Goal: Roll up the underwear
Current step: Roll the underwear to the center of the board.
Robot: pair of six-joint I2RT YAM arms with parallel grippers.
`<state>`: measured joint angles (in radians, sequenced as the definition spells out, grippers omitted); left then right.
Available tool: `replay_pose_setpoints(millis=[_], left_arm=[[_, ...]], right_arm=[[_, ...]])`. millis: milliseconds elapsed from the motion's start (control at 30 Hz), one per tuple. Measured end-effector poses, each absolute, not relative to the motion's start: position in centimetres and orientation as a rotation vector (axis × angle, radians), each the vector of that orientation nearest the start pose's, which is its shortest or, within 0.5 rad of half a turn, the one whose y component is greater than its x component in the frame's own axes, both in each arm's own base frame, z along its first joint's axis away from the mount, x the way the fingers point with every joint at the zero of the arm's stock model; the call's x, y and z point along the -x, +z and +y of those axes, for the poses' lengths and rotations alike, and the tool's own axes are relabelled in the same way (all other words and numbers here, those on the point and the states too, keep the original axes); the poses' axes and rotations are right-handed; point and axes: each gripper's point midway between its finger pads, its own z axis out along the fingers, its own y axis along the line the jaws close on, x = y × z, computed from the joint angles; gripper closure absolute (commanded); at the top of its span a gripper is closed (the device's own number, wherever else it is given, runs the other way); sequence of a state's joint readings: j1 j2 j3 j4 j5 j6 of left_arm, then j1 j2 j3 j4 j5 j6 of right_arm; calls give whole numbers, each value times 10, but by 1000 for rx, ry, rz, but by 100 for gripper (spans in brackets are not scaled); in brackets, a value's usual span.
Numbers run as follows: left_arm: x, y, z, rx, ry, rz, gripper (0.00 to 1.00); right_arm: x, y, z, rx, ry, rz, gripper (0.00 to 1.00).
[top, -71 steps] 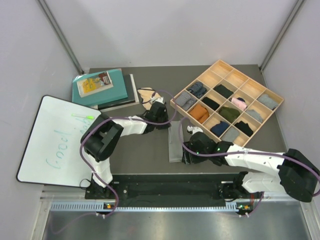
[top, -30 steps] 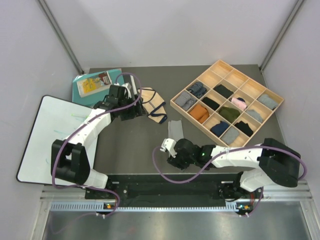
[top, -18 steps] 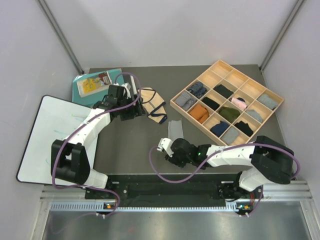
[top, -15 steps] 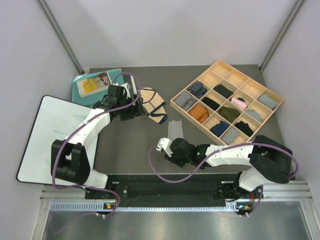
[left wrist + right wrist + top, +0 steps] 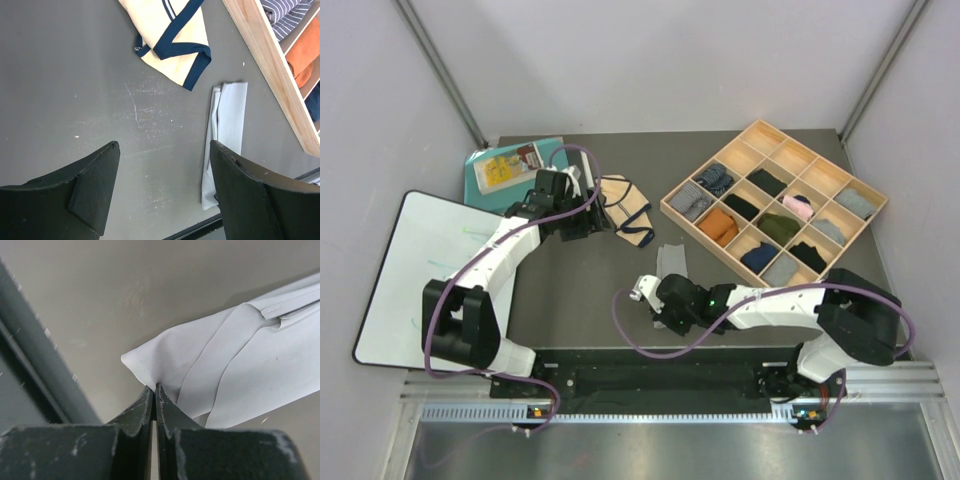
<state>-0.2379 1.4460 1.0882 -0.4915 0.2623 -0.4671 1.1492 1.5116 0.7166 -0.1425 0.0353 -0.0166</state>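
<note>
From above, the light-grey underwear lies just left of the wooden tray, with the beige pair farther left. My left gripper hangs spread above the tabletop. My right gripper is pinched on the light-grey underwear's corner.

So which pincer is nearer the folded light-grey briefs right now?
Right. The right pincer is shut on the near corner of the light-grey briefs. The left pincer hovers open farther back, beside the beige navy-edged briefs, well clear of the grey pair.
</note>
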Motion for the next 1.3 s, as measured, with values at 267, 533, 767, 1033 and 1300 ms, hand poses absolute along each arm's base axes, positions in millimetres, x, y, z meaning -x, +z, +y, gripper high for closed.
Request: replay_pose_setpoints(millis=[267, 533, 767, 1033, 1300], left_arm=[[-339, 148, -149, 144, -644, 2461, 24], [-337, 149, -149, 131, -647, 2460, 24], [-336, 149, -150, 123, -654, 2461, 24], [-335, 149, -152, 118, -670, 2463, 24], [-334, 151, -153, 113, -677, 2458, 24]], right_arm=[[-124, 23, 290, 1391, 487, 2256, 100], [-130, 31, 288, 1342, 557, 2326, 100], [-144, 42, 289, 1294, 587, 2346, 100], [-160, 49, 286, 1262, 588, 2356, 100], [-175, 45, 287, 1255, 573, 2379, 100]])
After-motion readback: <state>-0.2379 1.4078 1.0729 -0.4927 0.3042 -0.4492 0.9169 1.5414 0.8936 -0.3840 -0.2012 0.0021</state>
